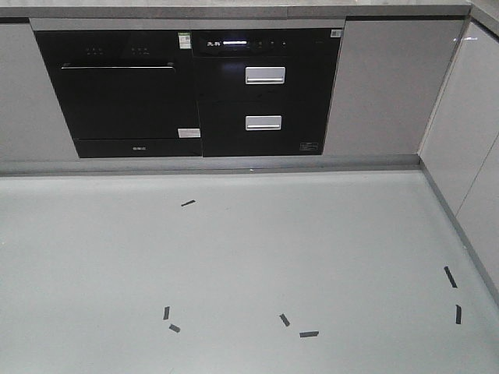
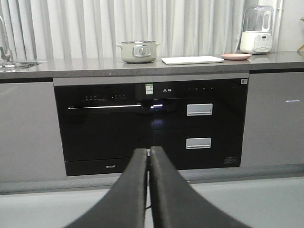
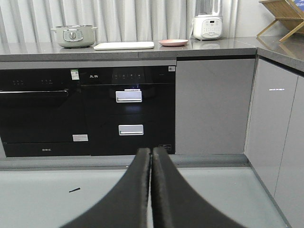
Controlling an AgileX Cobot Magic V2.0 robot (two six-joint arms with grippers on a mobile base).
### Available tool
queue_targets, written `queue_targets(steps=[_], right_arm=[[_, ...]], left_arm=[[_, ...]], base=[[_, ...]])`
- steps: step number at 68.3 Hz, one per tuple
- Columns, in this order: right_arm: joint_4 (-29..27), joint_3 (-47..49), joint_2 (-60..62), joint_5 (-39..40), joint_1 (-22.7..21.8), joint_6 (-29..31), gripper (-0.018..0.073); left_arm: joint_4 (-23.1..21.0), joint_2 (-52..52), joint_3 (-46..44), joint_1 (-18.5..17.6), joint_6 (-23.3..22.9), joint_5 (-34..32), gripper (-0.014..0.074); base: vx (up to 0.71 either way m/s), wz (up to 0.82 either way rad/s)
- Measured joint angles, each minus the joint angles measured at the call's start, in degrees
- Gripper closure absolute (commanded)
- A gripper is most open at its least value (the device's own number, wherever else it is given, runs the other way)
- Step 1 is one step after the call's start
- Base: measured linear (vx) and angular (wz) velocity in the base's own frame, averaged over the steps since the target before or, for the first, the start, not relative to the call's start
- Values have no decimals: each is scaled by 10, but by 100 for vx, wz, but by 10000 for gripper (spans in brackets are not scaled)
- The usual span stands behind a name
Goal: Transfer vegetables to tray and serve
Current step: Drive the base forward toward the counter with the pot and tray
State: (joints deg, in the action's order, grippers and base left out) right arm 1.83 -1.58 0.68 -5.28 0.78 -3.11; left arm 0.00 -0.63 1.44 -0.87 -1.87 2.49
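The cream-white tray (image 2: 192,60) lies flat on the grey counter, far ahead of both arms; it also shows in the right wrist view (image 3: 124,45). No lettuce shows in any view. My left gripper (image 2: 149,151) is shut and empty, held low above the floor and pointing at the black appliances. My right gripper (image 3: 151,151) is shut and empty, held the same way. Neither gripper shows in the front view.
A pale green pot (image 2: 138,51) stands left of the tray, a round pink plate (image 2: 236,56) right of it, then a white blender (image 2: 257,29). A sink tap (image 2: 4,45) is far left, a wooden rack (image 3: 284,16) far right. Black built-in appliances (image 1: 187,93) sit under the counter. Tape marks (image 1: 309,333) dot the floor.
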Motion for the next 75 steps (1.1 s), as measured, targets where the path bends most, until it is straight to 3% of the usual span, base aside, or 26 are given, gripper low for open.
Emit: queue_targets(steps=[75], right_arm=[[0,0,0,0,-1,0,565]], left_arm=[[0,0,0,0,0,0,603]], base=[[0,0]])
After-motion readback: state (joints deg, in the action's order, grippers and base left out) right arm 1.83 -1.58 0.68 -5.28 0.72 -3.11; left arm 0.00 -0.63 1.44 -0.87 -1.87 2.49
